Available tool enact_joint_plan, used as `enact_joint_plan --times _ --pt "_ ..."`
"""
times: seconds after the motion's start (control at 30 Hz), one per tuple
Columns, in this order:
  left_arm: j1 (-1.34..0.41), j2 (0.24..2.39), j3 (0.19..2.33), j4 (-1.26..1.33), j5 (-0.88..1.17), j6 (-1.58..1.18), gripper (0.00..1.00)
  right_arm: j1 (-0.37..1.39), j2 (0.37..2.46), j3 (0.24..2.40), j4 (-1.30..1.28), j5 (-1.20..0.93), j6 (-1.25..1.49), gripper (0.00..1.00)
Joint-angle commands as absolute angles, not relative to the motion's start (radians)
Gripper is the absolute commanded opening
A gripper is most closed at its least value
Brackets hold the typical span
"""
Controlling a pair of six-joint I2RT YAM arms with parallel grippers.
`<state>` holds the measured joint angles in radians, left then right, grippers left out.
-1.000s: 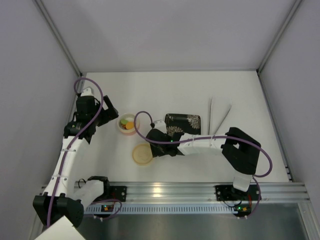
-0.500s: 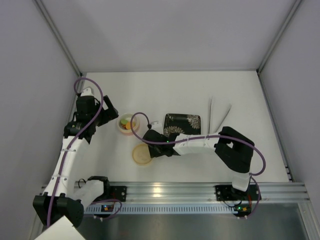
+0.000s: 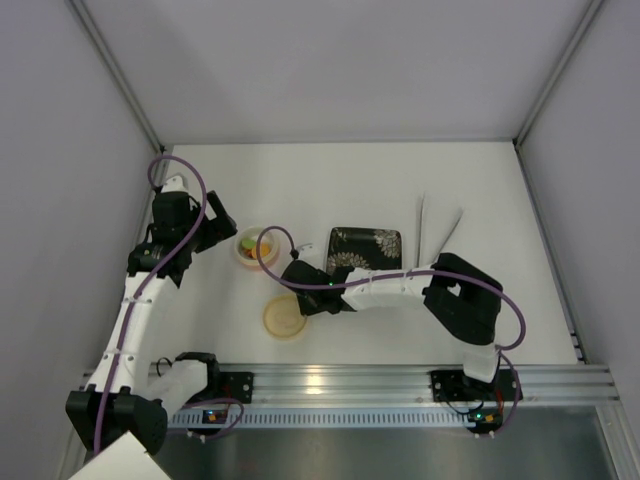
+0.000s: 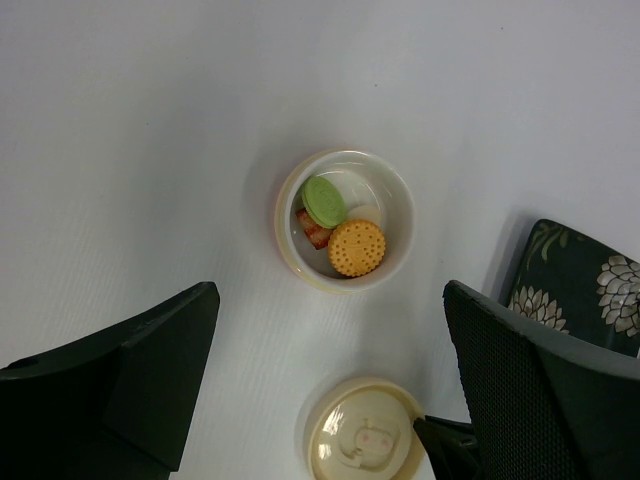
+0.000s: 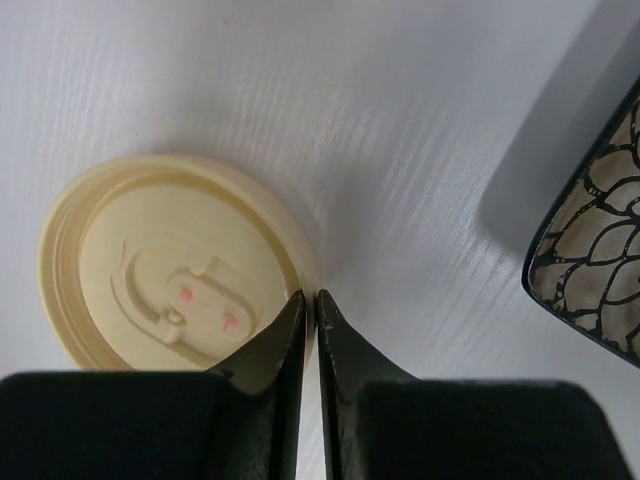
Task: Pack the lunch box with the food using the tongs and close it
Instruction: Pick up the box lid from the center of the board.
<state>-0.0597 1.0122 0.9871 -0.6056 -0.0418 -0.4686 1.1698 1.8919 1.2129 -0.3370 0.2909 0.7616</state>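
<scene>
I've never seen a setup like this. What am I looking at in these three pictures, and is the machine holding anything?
You are looking at two robot arms bolted at the near edge of a white table. One picture looks down from a camera above and behind them. The other two come from small cameras on each wrist, so the dark shapes along their lower edges are that arm's own fingers. The left end effector hangs open near the lunch box, a small round tub with the food inside. The right end effector is shut on the rim of the cream lid, which lies flat on the table. A black flowered plate and slim metal tongs lie further right, and neither is held.
</scene>
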Motion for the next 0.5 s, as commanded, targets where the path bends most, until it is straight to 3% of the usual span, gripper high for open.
enact_joint_plan --times 0.0,0.47 --pt "-0.055 1.000 0.982 -0.571 -0.043 -0.456 0.99 1.193 1.849 1.239 -0.307 0.299 0.761 0.05" --pt "-0.054 0.980 0.980 -0.549 -0.012 -0.469 0.99 1.048 1.536 1.105 -0.195 0.147 0.753 0.00"
